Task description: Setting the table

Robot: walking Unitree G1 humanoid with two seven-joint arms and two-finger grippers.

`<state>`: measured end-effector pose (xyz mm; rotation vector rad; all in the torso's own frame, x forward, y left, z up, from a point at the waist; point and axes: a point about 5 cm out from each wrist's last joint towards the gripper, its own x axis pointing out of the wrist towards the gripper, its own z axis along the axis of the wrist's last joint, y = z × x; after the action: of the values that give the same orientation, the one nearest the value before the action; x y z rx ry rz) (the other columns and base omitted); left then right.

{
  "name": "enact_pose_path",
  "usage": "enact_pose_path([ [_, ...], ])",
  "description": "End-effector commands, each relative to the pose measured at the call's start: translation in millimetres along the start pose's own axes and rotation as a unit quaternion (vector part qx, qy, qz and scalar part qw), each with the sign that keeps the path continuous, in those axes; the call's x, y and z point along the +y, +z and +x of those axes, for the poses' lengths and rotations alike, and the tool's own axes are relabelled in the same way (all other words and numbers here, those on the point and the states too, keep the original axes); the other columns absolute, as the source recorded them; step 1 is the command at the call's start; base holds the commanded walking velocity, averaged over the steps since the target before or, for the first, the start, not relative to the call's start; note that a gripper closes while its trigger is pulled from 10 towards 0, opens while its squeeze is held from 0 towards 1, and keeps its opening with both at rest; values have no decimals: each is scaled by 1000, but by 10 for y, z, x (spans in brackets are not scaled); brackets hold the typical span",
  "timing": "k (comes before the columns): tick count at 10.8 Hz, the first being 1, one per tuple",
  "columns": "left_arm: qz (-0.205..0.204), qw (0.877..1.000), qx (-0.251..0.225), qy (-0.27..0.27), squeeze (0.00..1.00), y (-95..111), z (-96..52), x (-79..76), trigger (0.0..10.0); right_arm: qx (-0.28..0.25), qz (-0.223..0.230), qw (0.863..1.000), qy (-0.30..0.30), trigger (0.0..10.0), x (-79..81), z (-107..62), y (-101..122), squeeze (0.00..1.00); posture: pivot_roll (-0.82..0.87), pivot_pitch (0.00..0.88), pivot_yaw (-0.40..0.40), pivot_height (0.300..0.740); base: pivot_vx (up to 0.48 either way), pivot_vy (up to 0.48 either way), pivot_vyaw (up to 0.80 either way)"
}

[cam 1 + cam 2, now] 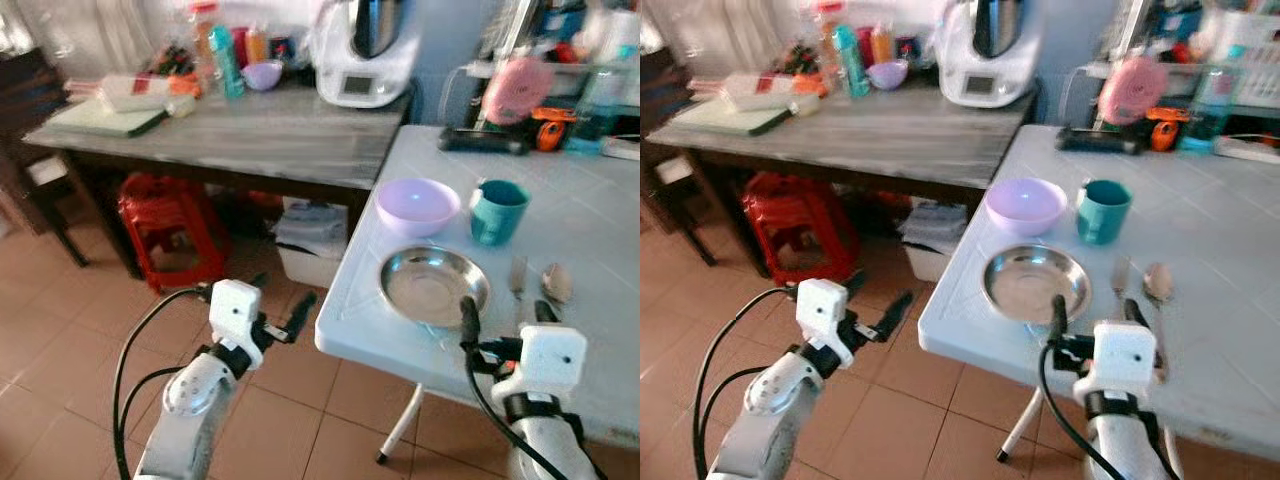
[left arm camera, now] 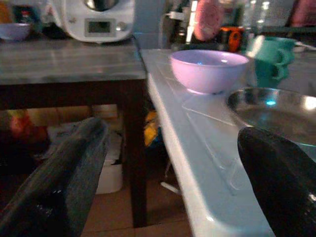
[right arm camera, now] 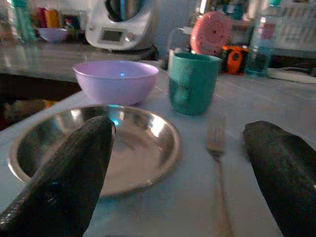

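Cutlery lay beside a round steel plate [image 1: 433,283] on the pale blue counter [image 1: 590,240]: a metal fork [image 1: 517,276] and spoon [image 1: 557,283], behind them a lilac plastic bowl [image 1: 417,206] and teal mug [image 1: 497,211]. The setting looked nearly done. The right claw [image 3: 175,173] hung wide and empty over the plate's near rim; the left claw [image 2: 168,177], also wide, hung off the counter's edge. Head views showed the spoon; the next move likely meant straightening pieces.
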<state>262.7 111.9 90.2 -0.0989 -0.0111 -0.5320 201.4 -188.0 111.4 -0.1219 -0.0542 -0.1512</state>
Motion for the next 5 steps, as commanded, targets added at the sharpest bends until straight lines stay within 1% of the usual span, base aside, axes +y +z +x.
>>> enact_pose_path([
  [1,-1,1000,-1,-6,0,8,4,-7,10000,-5,4,1000,1,10000,11,15,25,0,8,0,66,740,0,0,0],
  [2,1,1000,3,-8,0,-8,-10,4,10000,-5,4,1000,2,10000,13,17,24,0,7,0,65,740,0,0,0],
  [3,-5,1000,14,-20,0,-46,-27,6,10000,-5,4,1000,2,10000,13,20,23,0,7,0,63,740,0,0,0],
  [4,-2,998,29,-64,0,-98,-58,-37,10000,-6,3,1000,0,10000,0,32,26,0,5,0,62,740,0,0,0],
  [5,5,995,36,-94,0,-122,-83,-61,10000,-5,4,1000,-5,10000,-23,48,30,0,1,0,61,740,0,0,0],
])
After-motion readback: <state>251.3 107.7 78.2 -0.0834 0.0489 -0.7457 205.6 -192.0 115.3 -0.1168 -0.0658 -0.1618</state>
